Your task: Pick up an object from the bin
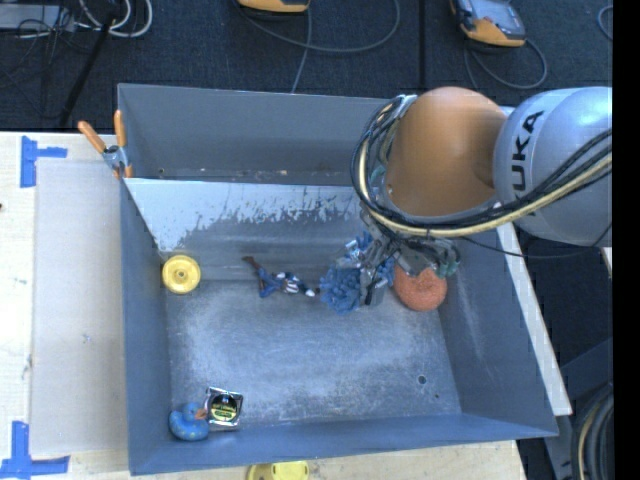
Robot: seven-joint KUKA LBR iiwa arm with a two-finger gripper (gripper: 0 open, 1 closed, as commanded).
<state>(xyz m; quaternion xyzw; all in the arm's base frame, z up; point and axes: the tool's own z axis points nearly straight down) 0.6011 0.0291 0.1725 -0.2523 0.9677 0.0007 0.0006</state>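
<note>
Claw low at centre-right of bin, betw. blue crumpled thing and orange-red ball.
Blue crumpled thing just left of claw, maybe touching; orange-red ball just right. Can't tell how far open or if anything gripped: hidden under orange wrist cover.

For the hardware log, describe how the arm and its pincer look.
The arm is a rounded silver-grey casing with black lettering, of which UKA can be read. A smooth orange dome cover caps its wrist. Black and pale yellow cables loop in a bundle around that cover. The pincer beneath is small and dark.
</note>
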